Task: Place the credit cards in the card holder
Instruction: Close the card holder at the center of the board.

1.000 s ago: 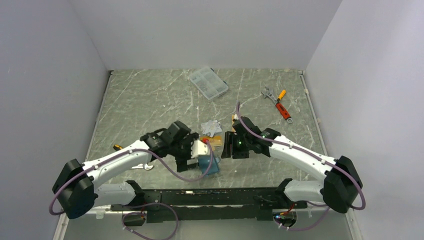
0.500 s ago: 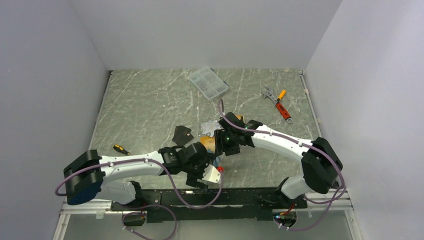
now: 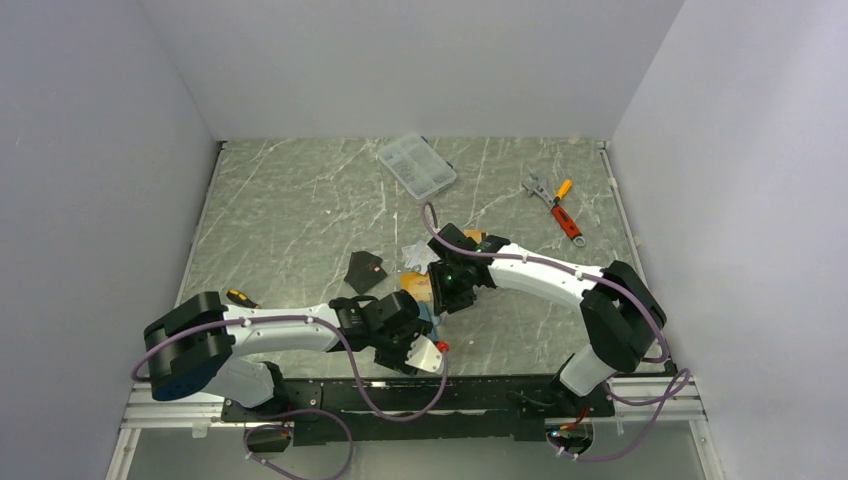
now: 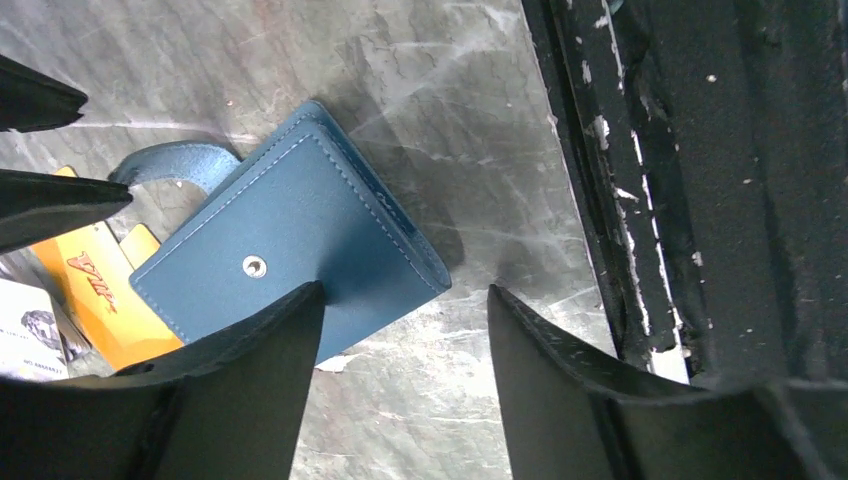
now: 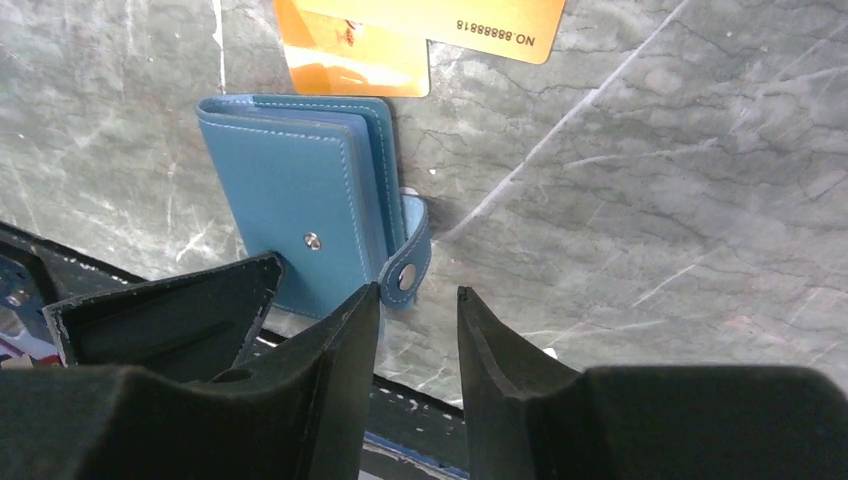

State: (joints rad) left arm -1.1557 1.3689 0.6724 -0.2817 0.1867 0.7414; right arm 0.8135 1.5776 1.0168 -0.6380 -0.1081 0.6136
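The teal-blue card holder [image 4: 290, 250] lies folded on the marble near the front edge, its snap tab [image 5: 405, 275] hanging loose. My left gripper [image 4: 405, 290] is open just above its corner, with one finger [image 4: 250, 380] overlapping the cover. My right gripper [image 5: 418, 290] is open by a narrow gap beside the snap tab and grips nothing. Orange credit cards [image 5: 350, 60] lie just beyond the holder [image 5: 290, 200], and silver ones [image 3: 420, 255] lie farther back. From above, both grippers, left [image 3: 415, 330] and right [image 3: 445, 290], hide most of the holder.
A flat black case [image 3: 365, 270] lies left of the cards. A clear compartment box [image 3: 416, 165] sits at the back, a wrench and an orange screwdriver [image 3: 555, 205] at the back right, and a small screwdriver [image 3: 238, 297] at the left. The black base rail [image 4: 700, 200] runs close beside the holder.
My left gripper has moved down over the card holder. My right gripper has moved down beside the holder. Both jaws have narrowed.
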